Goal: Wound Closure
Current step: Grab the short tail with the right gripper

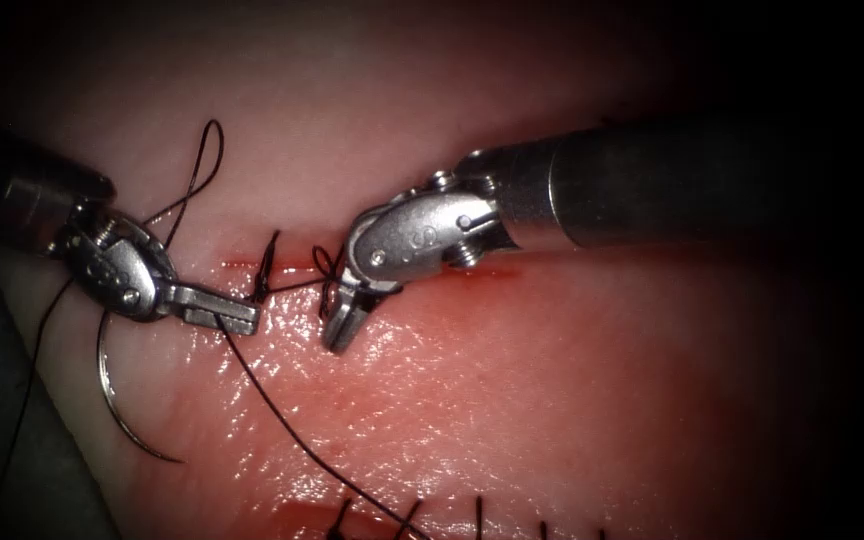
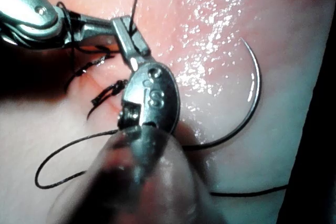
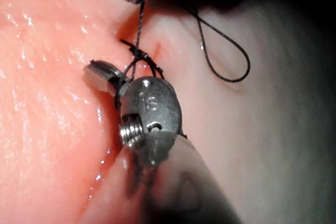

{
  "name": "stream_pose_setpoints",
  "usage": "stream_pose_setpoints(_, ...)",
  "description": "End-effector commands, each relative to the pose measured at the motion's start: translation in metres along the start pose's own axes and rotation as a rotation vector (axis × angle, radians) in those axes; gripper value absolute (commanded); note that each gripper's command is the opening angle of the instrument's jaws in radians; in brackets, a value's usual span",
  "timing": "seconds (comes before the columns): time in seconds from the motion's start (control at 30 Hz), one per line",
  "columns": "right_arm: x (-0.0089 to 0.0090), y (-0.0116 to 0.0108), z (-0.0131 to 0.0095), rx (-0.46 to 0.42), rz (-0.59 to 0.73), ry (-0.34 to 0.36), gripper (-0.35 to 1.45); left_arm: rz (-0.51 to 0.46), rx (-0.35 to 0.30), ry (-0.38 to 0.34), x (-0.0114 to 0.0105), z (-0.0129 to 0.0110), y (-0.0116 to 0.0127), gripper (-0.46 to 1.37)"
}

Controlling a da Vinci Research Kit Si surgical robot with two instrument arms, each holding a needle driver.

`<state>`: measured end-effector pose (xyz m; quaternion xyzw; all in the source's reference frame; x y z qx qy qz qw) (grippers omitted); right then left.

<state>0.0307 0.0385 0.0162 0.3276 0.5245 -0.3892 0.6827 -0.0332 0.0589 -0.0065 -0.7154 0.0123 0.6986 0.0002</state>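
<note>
Needle free on the tissue, both tools on thread at the cut

The needle (image 1: 117, 410) lies loose at lower left, outside the tissue (image 1: 512, 400). The left tool (image 1: 227, 315) and right tool (image 1: 344, 325) each clamp the thread (image 1: 292, 420) by the cut (image 1: 297, 265); uneven tension could snap it or tear the edge.

Open tissue (image 1: 552, 400) at lower right. Blocked mid-frame by thread (image 1: 292, 420); needle (image 1: 117, 410) lying loose at lower left.
</note>
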Motion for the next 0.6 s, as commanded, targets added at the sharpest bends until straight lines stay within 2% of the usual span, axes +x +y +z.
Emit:
stream_pose_setpoints(0.03, 0.0, 0.0, -0.0001, -0.007, 0.021, 0.012, -0.35, 0.001, -0.008, -0.003, 0.0, 0.0, 0.0, -0.35)
stream_pose_setpoints(0.6, -0.0008, 0.0004, -0.0014, -0.048, 0.049, 0.056, -0.35, 0.004, -0.004, -0.009, 0.0006, 0.0001, 0.0008, -0.35)
